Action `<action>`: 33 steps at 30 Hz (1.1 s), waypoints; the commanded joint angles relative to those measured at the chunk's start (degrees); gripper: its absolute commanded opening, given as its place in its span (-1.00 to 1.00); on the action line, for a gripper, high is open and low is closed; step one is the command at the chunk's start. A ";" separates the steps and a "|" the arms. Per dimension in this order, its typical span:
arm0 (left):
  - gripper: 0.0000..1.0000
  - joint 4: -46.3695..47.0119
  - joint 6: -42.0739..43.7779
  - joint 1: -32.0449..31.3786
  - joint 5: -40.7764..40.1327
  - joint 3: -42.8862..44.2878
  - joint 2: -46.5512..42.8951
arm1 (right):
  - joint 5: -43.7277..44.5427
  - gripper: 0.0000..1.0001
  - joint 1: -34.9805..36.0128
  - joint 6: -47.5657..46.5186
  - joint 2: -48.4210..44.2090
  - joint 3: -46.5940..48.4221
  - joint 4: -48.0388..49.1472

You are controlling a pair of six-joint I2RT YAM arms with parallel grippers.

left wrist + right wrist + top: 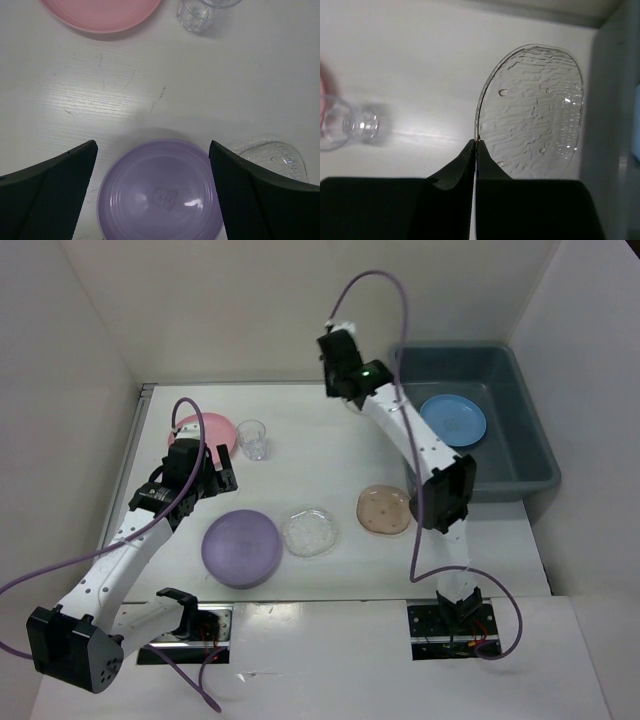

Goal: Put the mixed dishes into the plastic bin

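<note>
My right gripper (476,141) is shut on the edge of a clear glassy plate (535,115) and holds it on edge in the air, left of the plastic bin's wall (612,100). In the top view it (337,368) is high at the back, beside the grey-blue bin (535,455), which holds a blue plate (453,419). My left gripper (152,144) is open above the table, its fingers either side of the purple plate (160,195). On the table lie the purple plate (240,547), a pink plate (213,428), a clear cup (252,438), a second clear plate (309,531) and a brownish plate (384,509).
White walls enclose the table on the left, back and right. The pink plate (100,15) and cup (197,12) lie ahead of my left gripper. The cup (340,125) stands below and left of my right gripper.
</note>
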 commanded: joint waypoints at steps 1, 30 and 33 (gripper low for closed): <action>0.98 1.31 -1.17 0.22 0.32 -0.18 -0.51 | 4.33 -1.00 -9.61 -0.78 -7.16 0.56 -0.05; 0.98 1.31 -0.11 0.22 0.32 -0.71 -1.04 | 3.73 -0.96 -33.71 4.49 10.84 0.97 1.27; 0.98 1.31 -0.11 0.22 0.32 -0.71 -1.04 | 2.06 -0.83 -33.71 5.02 13.56 4.49 -0.21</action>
